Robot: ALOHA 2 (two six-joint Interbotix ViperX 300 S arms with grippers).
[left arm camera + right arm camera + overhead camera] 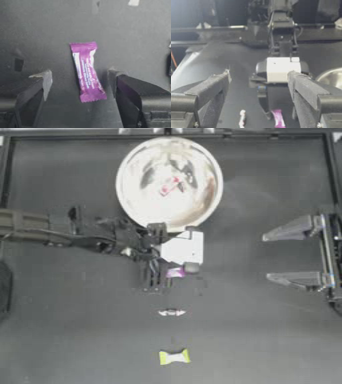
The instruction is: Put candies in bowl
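The bowl [137,203] stands at the far middle of the table with a red candy [169,188] inside. Just in front of it, my left gripper [160,278] hangs open over the purple candy [87,72], which lies flat on the table between the two jaws and apart from both fingers [42,82]. The same purple candy [176,273] shows beside the wrist's white block in the top view. A clear candy [172,312] lies nearer the front, and a yellow-green candy [174,357] lies nearer still. My right gripper [294,254] is parked open at the right edge.
The left arm's white camera block [182,248] overhangs the spot between bowl and purple candy. In the right wrist view the left arm [281,67] faces me, with the bowl's rim [331,76] beside it and the clear candy [242,118] on the table.
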